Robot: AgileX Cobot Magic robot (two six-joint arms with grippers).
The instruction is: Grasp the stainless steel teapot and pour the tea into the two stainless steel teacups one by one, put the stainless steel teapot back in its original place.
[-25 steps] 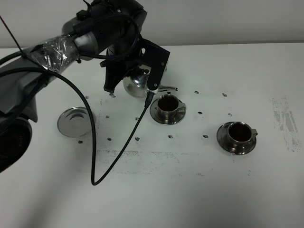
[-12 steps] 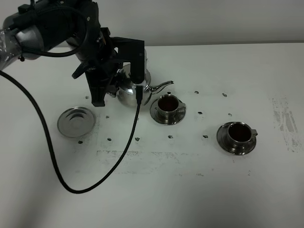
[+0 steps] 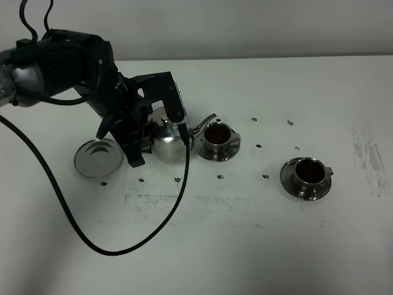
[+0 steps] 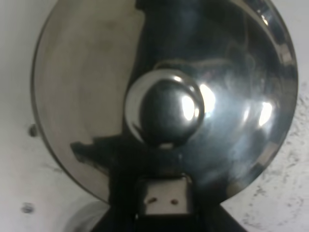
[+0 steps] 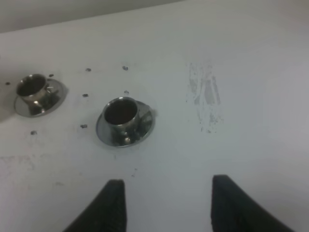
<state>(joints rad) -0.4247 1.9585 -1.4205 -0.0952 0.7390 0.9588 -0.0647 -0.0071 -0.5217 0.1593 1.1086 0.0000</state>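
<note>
Left gripper (image 3: 149, 132) sits low over the table w/ the stainless steel teapot (image 3: 167, 140) in it; jaws part-closed, apparently clamped on the loop handle, tho the contact itself is hidden behind the black wrist hardware. Left wrist view looks straight down on the domed lid (image 4: 164, 96) and its knob (image 4: 166, 112), lid filling nearly the whole frame, so pot reads as upright under the hand.

Teapot is btwn the empty saucer (image 3: 97, 157) and the nearer teacup (image 3: 217, 136), spout (image 3: 202, 126) pointing toward that cup and nearly reaching its rim. Can't tell if the base is touching the table or hanging just above it. Either way it's beside the saucer, not on it.

Both cups show dark brown tea: nearer cup, and farther teacup (image 3: 310, 173) on its own saucer well to the right. Right wrist view confirms dark liquid in the farther one (image 5: 120, 112).

Right gripper (image 5: 164, 205) idle, fingers spread wide, nothing held, hovering over bare table near the farther cup.

Judgement: pouring looks done for both cups. Left to do: shift pot over onto the empty saucer, set down, let go, back the arm off.
</note>
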